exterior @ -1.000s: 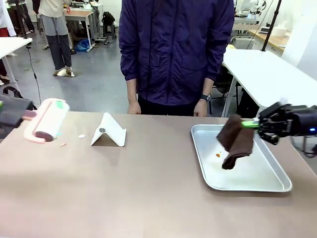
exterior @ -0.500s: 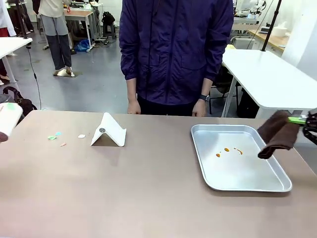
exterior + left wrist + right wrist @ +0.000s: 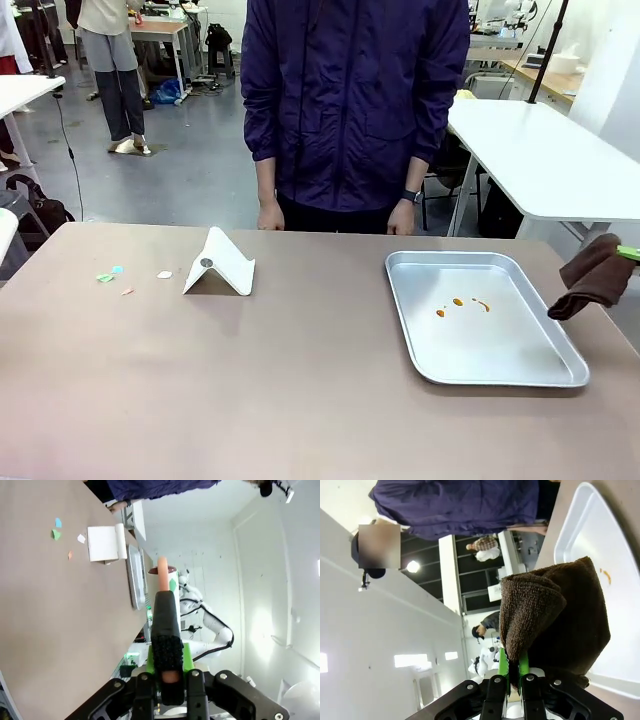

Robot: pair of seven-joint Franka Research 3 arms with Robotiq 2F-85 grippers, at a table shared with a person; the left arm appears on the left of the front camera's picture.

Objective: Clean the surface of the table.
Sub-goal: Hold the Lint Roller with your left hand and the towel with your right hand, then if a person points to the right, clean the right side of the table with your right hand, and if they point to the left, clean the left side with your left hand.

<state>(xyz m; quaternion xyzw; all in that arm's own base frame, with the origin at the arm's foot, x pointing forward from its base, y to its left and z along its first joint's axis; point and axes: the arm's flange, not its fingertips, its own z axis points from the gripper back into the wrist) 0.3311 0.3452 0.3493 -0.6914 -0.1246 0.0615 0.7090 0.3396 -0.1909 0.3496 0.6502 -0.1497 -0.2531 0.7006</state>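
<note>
The greyish-brown table [image 3: 300,380] carries small paper scraps [image 3: 112,274] near its left end, also seen as scraps [image 3: 57,529] in the left wrist view. My left gripper [image 3: 167,667] is shut on the black-and-pink handle of a lint roller [image 3: 162,575], held off the table's left edge; a white sliver of the roller [image 3: 5,232] shows at the front view's left border. My right gripper [image 3: 514,672] is shut on a brown cloth [image 3: 550,625]. The cloth [image 3: 595,275] hangs just past the table's right edge, beside the tray.
A silver metal tray [image 3: 520,372] with small orange stains [image 3: 458,303] lies on the right half of the table. A white folded stand [image 3: 222,264] sits left of centre. A person in a dark blue jacket [image 3: 355,100] stands at the far edge, hands down.
Both arms drew outward. The lint roller left the table's left end, uncovering green and blue scraps. The brown cloth moved right off the tray, uncovering more orange stains.
</note>
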